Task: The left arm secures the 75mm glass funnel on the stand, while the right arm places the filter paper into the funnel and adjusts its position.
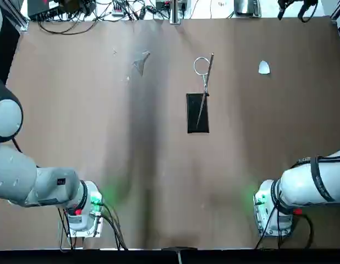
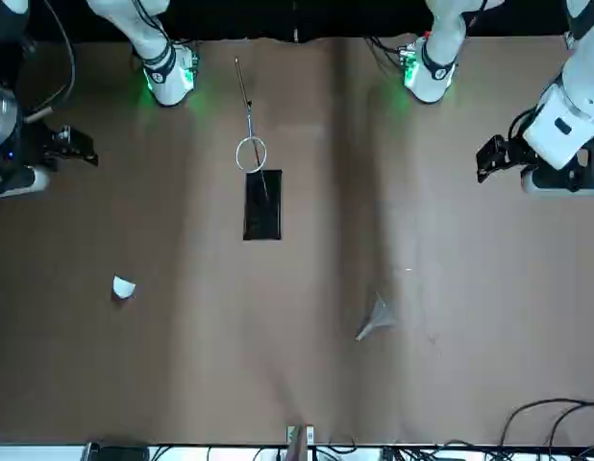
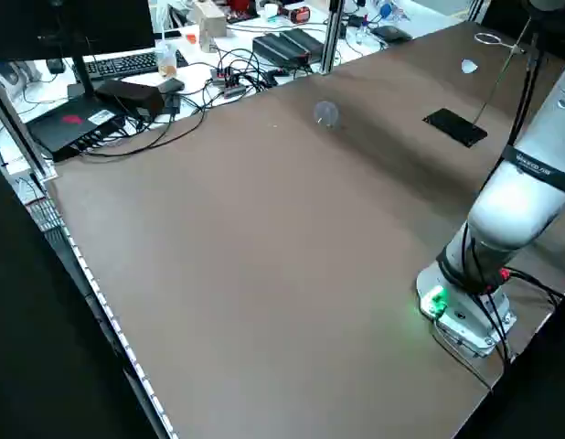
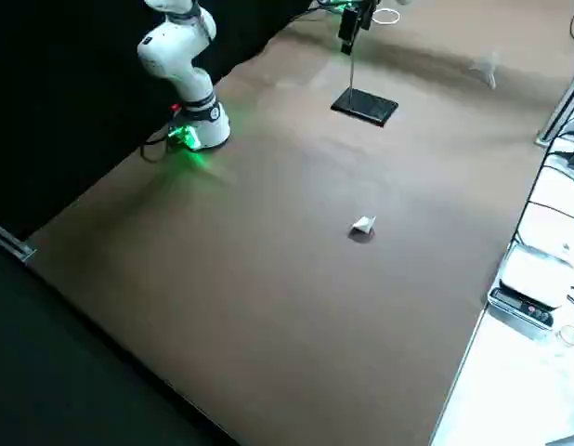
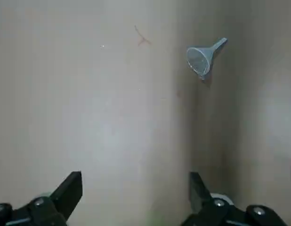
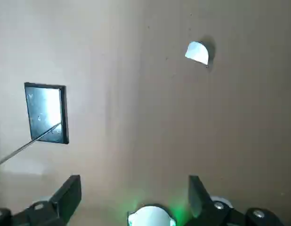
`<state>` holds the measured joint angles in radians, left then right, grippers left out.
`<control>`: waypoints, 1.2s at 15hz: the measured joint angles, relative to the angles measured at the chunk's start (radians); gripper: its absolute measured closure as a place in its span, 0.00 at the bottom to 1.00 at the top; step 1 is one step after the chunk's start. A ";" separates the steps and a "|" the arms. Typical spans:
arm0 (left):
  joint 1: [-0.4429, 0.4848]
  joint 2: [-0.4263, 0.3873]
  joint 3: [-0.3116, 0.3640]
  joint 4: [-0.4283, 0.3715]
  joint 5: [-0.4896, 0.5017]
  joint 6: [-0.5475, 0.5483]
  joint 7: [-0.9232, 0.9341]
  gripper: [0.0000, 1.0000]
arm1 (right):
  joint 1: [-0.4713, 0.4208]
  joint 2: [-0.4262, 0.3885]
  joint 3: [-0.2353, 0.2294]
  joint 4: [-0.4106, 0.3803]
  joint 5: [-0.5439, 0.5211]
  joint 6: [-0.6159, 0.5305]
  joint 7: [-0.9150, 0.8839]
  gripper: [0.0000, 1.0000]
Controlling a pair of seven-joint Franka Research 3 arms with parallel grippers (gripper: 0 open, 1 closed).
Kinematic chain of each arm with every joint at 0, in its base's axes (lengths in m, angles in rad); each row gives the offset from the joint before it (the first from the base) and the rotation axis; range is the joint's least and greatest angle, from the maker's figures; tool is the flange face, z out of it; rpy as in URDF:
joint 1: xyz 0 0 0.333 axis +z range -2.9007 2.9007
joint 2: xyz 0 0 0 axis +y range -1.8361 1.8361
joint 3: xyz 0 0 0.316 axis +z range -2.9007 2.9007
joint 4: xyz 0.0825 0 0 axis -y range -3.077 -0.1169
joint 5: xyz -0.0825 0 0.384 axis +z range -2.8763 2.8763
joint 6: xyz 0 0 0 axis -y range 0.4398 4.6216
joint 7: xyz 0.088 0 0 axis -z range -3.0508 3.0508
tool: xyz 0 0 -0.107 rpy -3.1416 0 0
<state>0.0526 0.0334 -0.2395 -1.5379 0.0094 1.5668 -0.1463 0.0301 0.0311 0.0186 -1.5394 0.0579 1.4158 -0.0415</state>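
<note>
The clear glass funnel (image 1: pixel 141 62) lies on its side on the far left part of the table, also seen in the left wrist view as the funnel (image 5: pixel 202 56). The stand (image 1: pixel 197 113) is at the table's middle, its wire ring (image 1: pixel 202 66) holding nothing. The white filter paper (image 1: pixel 263 67) lies on the far right part of the table, also as the filter paper (image 6: pixel 197 52). My left gripper (image 5: pixel 136 188) hovers open high over the table's left side, well short of the funnel. My right gripper (image 6: pixel 135 188) hovers open over the right side, short of the paper, holding nothing.
Cables and electronics (image 1: pixel 104 8) line the far edge beyond the table. A keyboard and boxes (image 3: pixel 127 73) sit off the table's far left corner. The arm bases (image 1: pixel 85 212) with green lights stand at the near edge.
</note>
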 joint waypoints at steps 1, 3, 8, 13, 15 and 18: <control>0.000 0.000 0.000 0.000 0.000 0.000 0.006 0.00 | 0.001 -0.019 0.000 -0.026 0.000 0.022 0.000 0.00; 0.000 0.000 0.000 0.000 0.000 0.000 0.010 0.00 | 0.015 -0.064 0.000 -0.079 0.000 0.047 0.000 0.00; 0.006 0.005 0.005 -0.019 0.000 -0.025 -0.007 0.00 | 0.072 -0.105 0.002 -0.109 -0.002 0.062 0.010 0.00; 0.072 0.151 0.009 -0.090 -0.072 0.032 -0.120 0.00 | 0.062 -0.100 -0.011 -0.114 -0.003 0.079 0.012 0.00; 0.071 0.227 0.007 -0.092 -0.132 0.134 -0.252 0.00 | 0.041 -0.077 -0.017 -0.128 -0.002 0.117 0.012 0.00; 0.056 0.316 0.003 -0.101 -0.207 0.308 -0.437 0.00 | 0.008 -0.006 -0.019 -0.138 -0.002 0.209 0.009 0.00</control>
<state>0.1088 0.3491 -0.2362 -1.6386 -0.1980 1.8752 -0.5835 0.0381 0.0251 -0.0008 -1.6772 0.0561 1.6250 -0.0325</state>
